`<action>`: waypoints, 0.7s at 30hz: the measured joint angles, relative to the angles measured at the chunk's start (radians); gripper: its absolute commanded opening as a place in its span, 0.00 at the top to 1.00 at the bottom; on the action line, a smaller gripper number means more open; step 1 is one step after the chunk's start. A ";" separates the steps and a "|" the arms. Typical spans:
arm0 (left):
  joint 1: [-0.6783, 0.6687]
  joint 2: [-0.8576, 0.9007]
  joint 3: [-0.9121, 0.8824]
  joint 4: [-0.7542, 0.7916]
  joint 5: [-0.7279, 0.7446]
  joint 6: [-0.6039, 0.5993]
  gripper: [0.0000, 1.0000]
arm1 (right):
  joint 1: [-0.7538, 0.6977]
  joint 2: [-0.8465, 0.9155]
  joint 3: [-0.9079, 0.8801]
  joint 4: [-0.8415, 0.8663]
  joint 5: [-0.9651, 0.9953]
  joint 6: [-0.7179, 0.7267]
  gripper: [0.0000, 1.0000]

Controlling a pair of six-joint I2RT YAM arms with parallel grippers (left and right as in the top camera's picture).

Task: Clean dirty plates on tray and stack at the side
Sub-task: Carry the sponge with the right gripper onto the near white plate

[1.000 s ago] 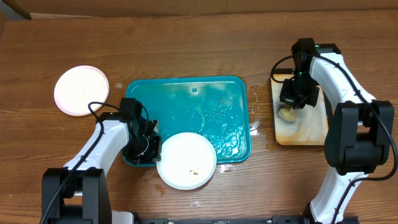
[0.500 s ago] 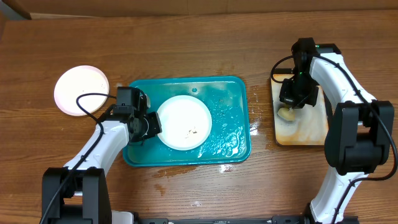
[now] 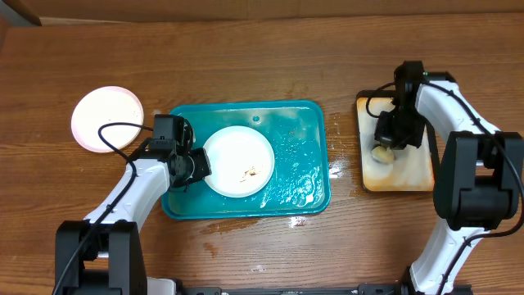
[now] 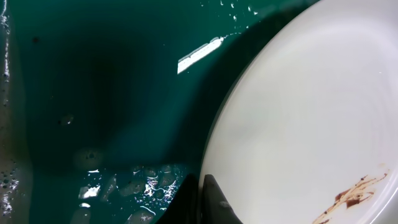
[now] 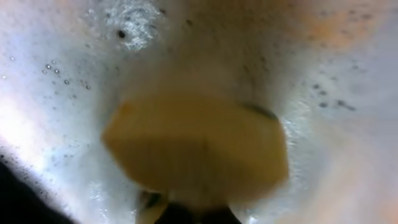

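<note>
My left gripper (image 3: 196, 166) pinches the smeared white plate (image 3: 237, 156) by its rim, the plate lying flat on the teal tray (image 3: 303, 123) just to its right; my right gripper (image 3: 383, 144), closed on a yellow sponge (image 3: 379, 153), sits well apart beyond the plate.

Tabletop stock, by count.
Plates: two. One white plate (image 3: 237, 161) with a brown smear and one pale plate (image 3: 106, 119), though glare leaves it unclear whether that is a single plate or a stack. Trays: two. One teal tray (image 3: 301, 139) and one narrow tray (image 3: 412, 174). Sponges: one yellow sponge (image 3: 381, 152). Robot arms: two, a left arm (image 3: 135, 184) and a right arm (image 3: 449, 92).
</note>
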 measured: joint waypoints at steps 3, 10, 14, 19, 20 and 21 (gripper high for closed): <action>0.000 0.000 0.000 -0.002 0.000 0.000 0.96 | 0.000 -0.010 -0.014 0.008 -0.020 -0.013 0.96; 0.000 0.000 0.000 -0.019 -0.003 0.006 0.96 | 0.001 -0.023 -0.015 -0.064 -0.071 -0.031 0.96; 0.000 0.000 0.000 -0.022 -0.003 0.007 0.96 | 0.001 -0.071 0.004 -0.126 -0.087 -0.033 0.96; 0.000 0.000 0.000 -0.022 -0.003 0.007 0.96 | 0.001 -0.172 0.121 -0.207 -0.093 -0.036 0.96; 0.000 0.000 0.000 -0.022 -0.003 0.008 0.96 | 0.001 -0.188 0.144 -0.217 -0.097 -0.038 0.96; 0.000 0.000 0.000 -0.022 -0.003 0.008 0.96 | 0.002 -0.201 0.159 -0.224 -0.106 -0.045 0.96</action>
